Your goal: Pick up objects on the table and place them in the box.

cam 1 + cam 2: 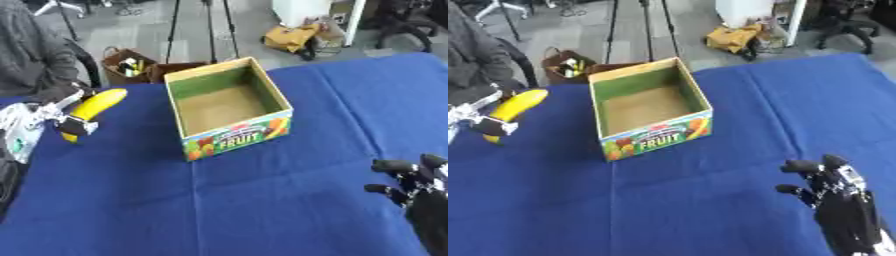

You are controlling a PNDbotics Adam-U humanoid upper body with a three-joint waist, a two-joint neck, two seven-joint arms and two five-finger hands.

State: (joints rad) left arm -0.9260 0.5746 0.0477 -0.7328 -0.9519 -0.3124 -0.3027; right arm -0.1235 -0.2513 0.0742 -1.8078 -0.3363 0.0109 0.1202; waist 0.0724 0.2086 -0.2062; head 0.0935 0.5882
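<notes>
A yellow banana (pixel 96 106) is held up at the far left, above the blue table. My left hand (pixel 54 116) has its fingers curled round the banana's lower half. To its right stands the open cardboard fruit box (pixel 238 137), green inside at the walls, with nothing in it. My right hand (pixel 833 186) hovers at the lower right above the cloth, fingers up and relaxed, holding nothing.
A blue cloth (pixel 289 200) covers the table. Beyond the far edge stand a brown bag (pixel 127 65), tripod legs (pixel 210 30) and a yellow bag (pixel 289 37) on the floor. A person in grey (pixel 31 50) sits at the upper left.
</notes>
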